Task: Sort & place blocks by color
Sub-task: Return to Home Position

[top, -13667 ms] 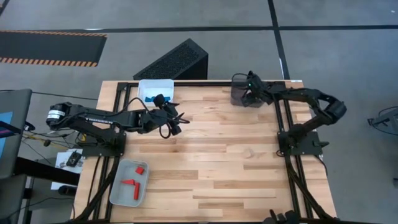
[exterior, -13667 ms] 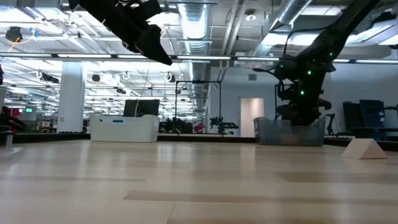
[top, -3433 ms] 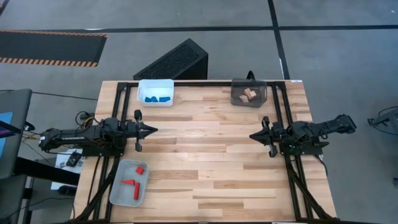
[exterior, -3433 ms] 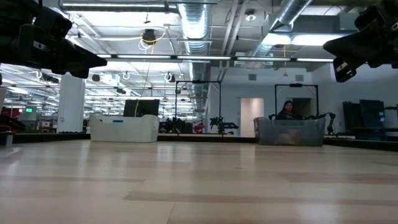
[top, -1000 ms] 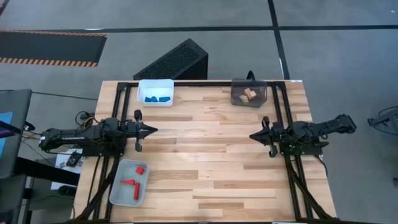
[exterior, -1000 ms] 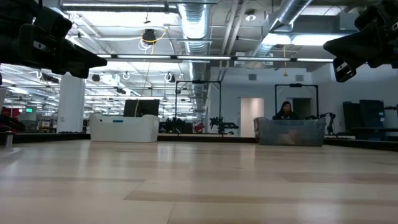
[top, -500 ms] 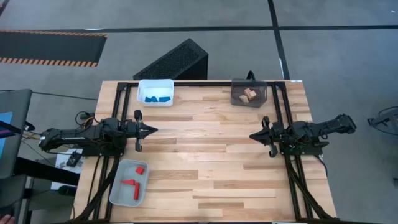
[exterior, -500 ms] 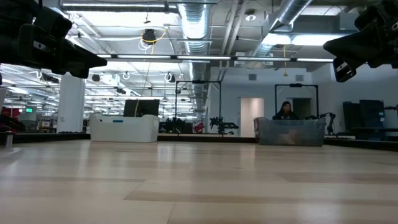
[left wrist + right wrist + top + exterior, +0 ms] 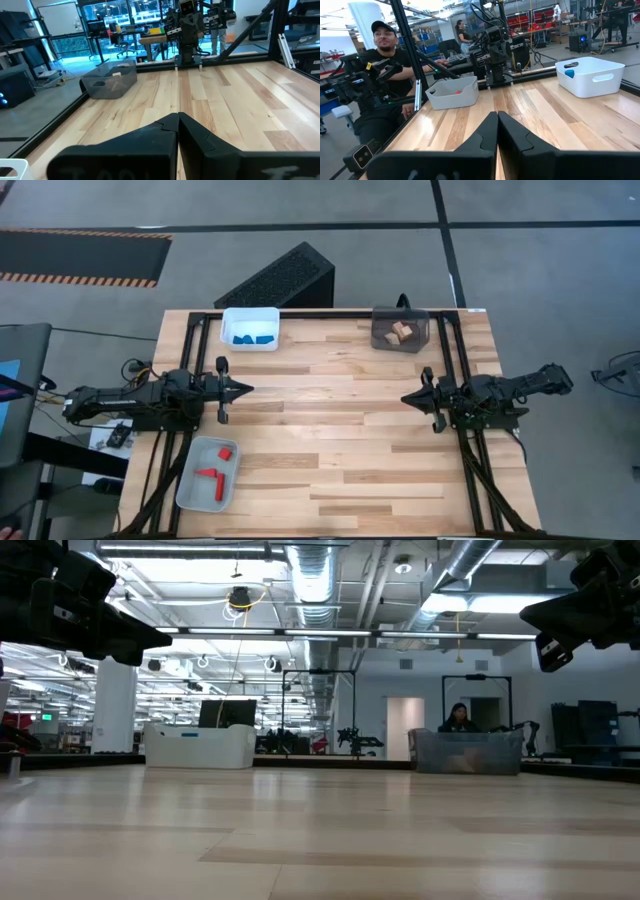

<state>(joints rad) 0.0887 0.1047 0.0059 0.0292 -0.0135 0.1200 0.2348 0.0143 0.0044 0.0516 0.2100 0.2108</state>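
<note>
On table I see nothing loose: blue blocks binned at 11 o'clock, wood blocks at 1, red blocks at 7. Left gripper, right gripper clenched empty; sorting seems done.

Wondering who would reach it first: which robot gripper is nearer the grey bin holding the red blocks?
Left. The left gripper is parked a short way from the grey bin, on the same side of the table. The right gripper is across the table, much farther off.
</note>
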